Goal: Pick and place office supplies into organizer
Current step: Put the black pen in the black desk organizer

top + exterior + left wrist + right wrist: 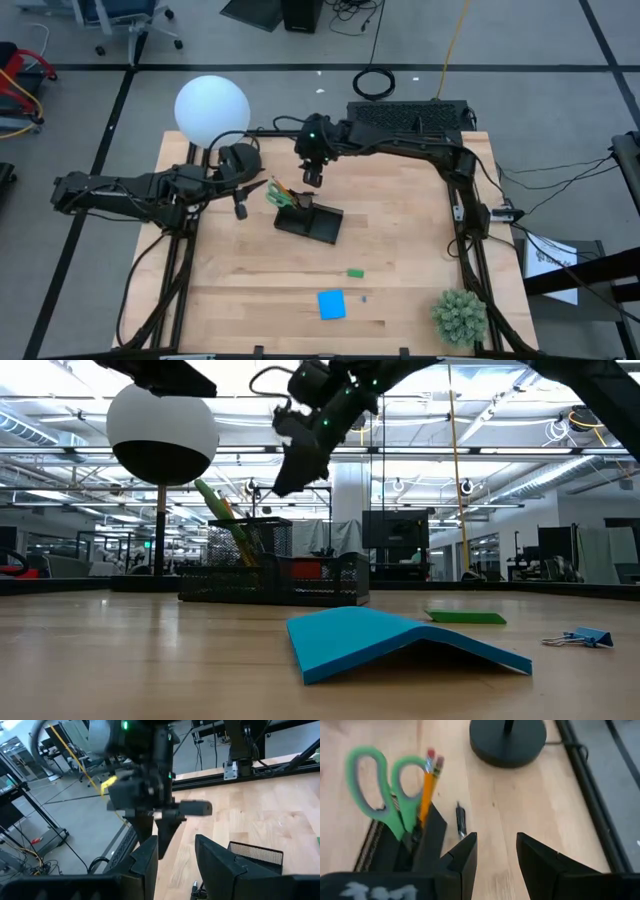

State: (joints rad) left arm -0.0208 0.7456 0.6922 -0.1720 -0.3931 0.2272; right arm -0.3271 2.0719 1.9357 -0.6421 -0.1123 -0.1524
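On the wooden desk we see the black organizer a little left of centre, toward the far side. Its taller upright compartment, at the left end, already carries the green-handled scissors, standing handles-up, and the orange and wooden pencils leaning beside them with their erasers up. One dark pen lies flat on the desk just beside the organizer, between it and the round black lamp base.

The right pincer hangs above the desk just beyond the organizer's far-left end, clear of it; we see its two dark fingers spread apart with nothing between them. The left pincer sits to the left of the organizer, near the lamp base; its fingers are also parted and empty, and they face the right arm's pincer.

Nearer to us, well apart from the organizer, the small green eraser lies flat right of centre. The blue square sticky-note pad rests close to the near edge, and a small blue binder clip sits just to its right. A green potted plant stands at the near right corner, and the lamp's white globe shows over the far left corner.
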